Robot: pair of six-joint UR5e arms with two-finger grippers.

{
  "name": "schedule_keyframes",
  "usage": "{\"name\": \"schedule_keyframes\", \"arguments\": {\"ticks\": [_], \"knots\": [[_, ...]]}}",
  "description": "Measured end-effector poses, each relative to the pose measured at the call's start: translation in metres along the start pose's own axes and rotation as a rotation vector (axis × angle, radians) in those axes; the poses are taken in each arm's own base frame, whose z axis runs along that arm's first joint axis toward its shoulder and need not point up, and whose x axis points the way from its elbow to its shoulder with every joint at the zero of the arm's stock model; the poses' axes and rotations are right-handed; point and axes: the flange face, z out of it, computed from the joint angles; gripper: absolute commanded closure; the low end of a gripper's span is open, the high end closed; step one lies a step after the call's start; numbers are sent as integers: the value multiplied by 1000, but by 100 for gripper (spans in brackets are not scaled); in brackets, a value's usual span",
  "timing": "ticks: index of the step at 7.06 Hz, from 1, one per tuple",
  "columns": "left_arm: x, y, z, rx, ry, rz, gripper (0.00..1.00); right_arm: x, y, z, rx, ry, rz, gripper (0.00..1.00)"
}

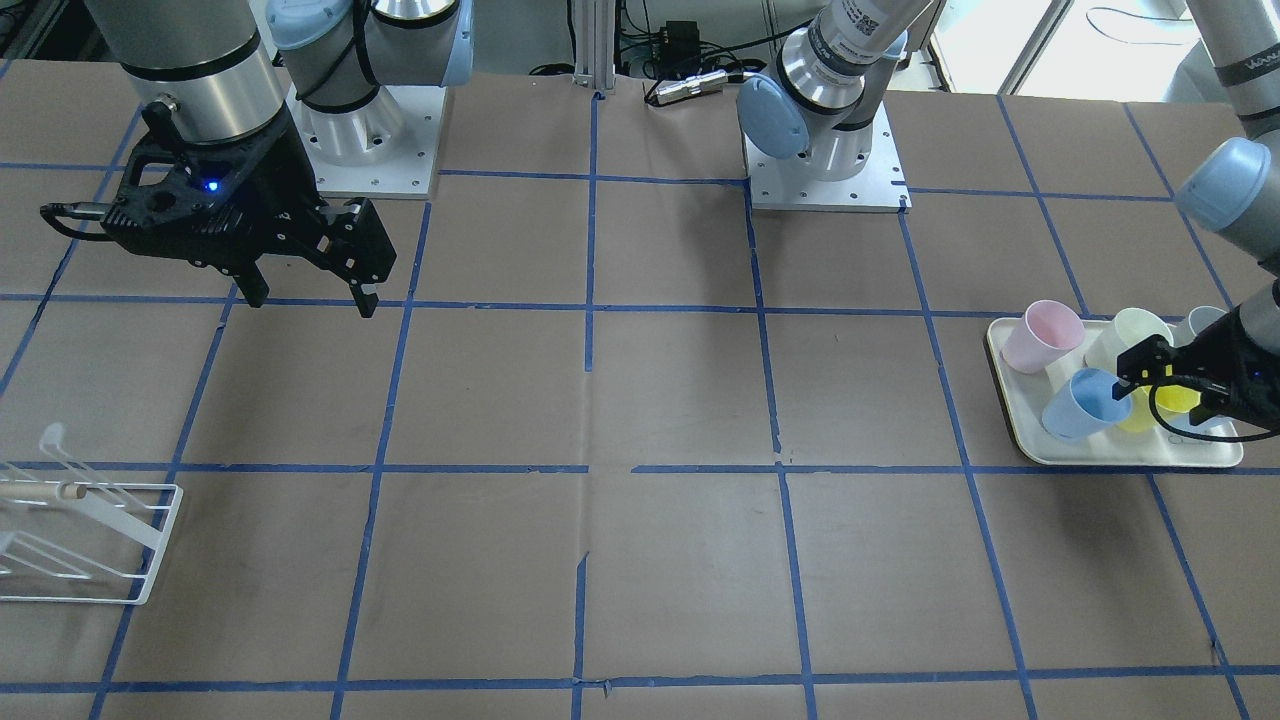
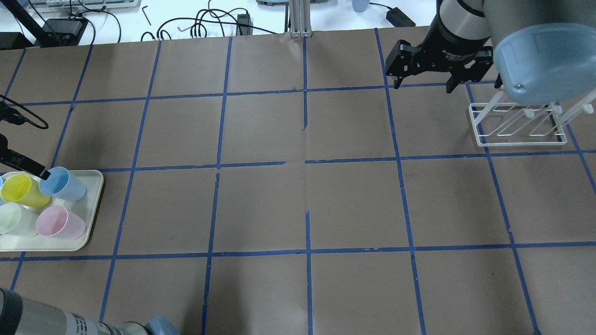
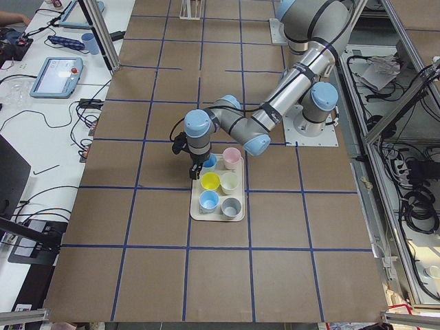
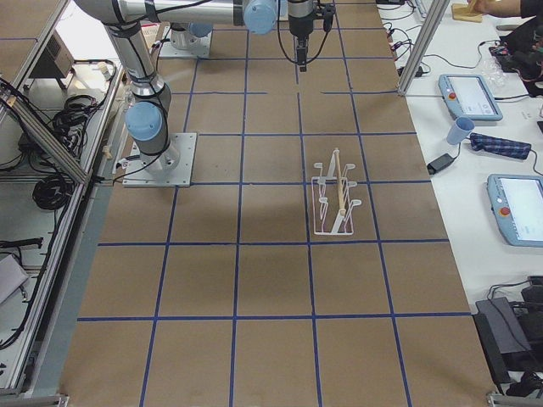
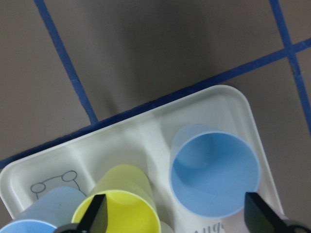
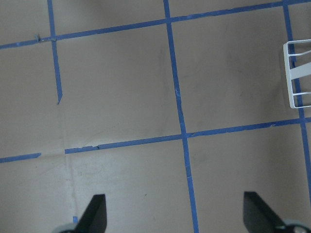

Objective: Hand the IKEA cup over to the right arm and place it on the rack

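Brown table [image 1: 640,560] gridded with blue tape. At its left end, a white tray [image 1: 1100,455] crowded with upright cups. In the tray's corner toward the table's middle, the IKEA cup [image 5: 214,177] — pale blue, mouth up, just beside a yellow cup [image 5: 121,199], with a pink cup [image 1: 1042,335] and a second blue cup [image 5: 39,213] close by. Directly above, the left gripper [image 5: 177,215], jaws spread wide and empty, one fingertip over the yellow cup, the other past the blue cup's far rim. Well apart, toward the other end, the right gripper [image 1: 312,298], likewise wide open and holding nothing, hanging above the table short of the rack [image 1: 90,540].

Likely step: lowering to grasp the cup. Risk of catching the yellow cup between the jaws as well, given that straddle — or of tipping the light tumbler against its neighbours on closing. Later, risk of a drop at handover if released before a firm second grip.
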Motion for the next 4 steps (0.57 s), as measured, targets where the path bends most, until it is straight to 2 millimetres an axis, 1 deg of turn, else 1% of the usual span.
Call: {"name": "schedule_keyframes", "arguments": {"ticks": [2, 3, 4], "knots": [[0, 1, 10, -4, 13, -7, 6, 0, 0, 0, 0, 0, 0, 0], [-1, 1, 15, -7, 21, -10, 10, 0, 0, 0, -1, 0, 0, 0], [-1, 0, 19, -10, 26, -11, 24, 0, 0, 0, -2, 0, 0, 0]]}}
